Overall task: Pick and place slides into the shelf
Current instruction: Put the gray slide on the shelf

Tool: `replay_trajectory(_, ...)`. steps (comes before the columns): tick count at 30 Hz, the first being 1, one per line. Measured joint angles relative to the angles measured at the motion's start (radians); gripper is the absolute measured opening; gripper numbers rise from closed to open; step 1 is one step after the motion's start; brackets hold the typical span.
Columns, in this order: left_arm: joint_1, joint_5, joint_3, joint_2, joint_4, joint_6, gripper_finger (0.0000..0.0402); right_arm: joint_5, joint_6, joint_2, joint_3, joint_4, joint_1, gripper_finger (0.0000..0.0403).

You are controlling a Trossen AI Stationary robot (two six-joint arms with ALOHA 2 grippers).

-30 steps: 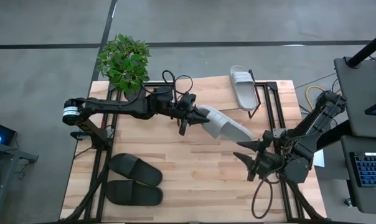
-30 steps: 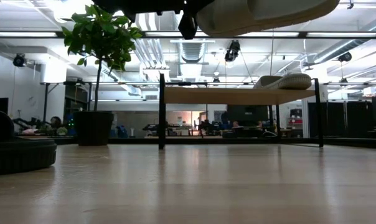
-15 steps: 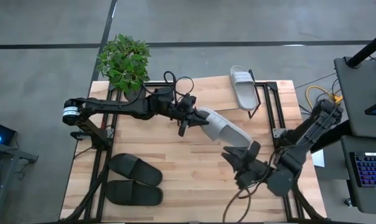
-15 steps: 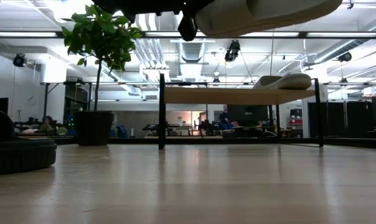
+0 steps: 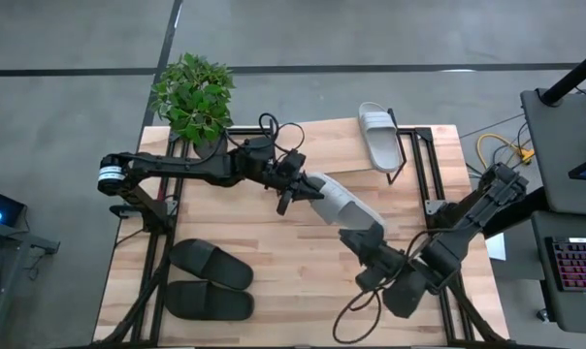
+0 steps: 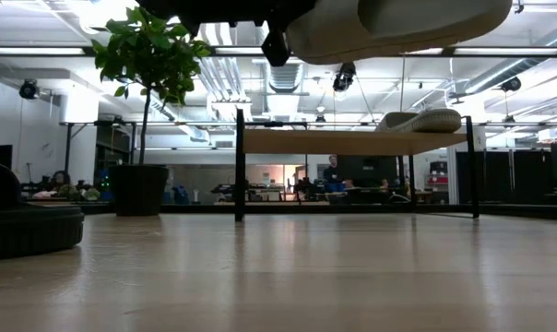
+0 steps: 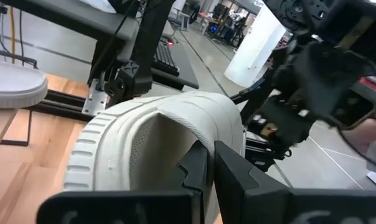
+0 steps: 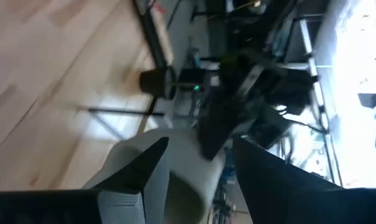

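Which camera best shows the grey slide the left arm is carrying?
The high view: the grey slide shows whole, off the table. The left wrist view shows its strap close up, the low view only its underside, and the right wrist view one blurred end.

From above, the grey slide's (image 5: pixel 343 204) toe end disappears behind the right end effector (image 5: pixel 363 250). At bench level, the picture's top edge crops it, and distant people stay indistinct.

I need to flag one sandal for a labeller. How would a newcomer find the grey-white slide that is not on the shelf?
Start at the wooden table. Above its middle, the left gripper is shut on a grey-white slide, held off the surface, with the right gripper at its far end. Its twin lies on the shelf.
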Motion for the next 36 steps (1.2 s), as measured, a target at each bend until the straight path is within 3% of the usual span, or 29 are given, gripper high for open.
replay_trajectory(5, -0.001, 0.000, 0.000, 0.000, -0.008, 0.001, 0.0000, 0.001, 0.099, 0.009, 0.029, -0.156, -0.029, 0.0160)
replay_trajectory(14, -0.003, 0.006, 0.002, 0.000, -0.006, 0.001, 0.0000, 0.001, 0.009, -0.003, 0.006, -0.154, -0.079, 0.0149)
replay_trajectory(26, -0.006, 0.022, 0.003, 0.000, -0.007, 0.001, 0.0000, -0.002, 0.015, -0.004, 0.003, -0.148, -0.155, 0.0150)
replay_trajectory(36, -0.008, 0.023, 0.002, 0.000, -0.005, 0.001, 0.0000, -0.056, -0.028, -0.004, 0.002, -0.055, -0.198, 0.0131)
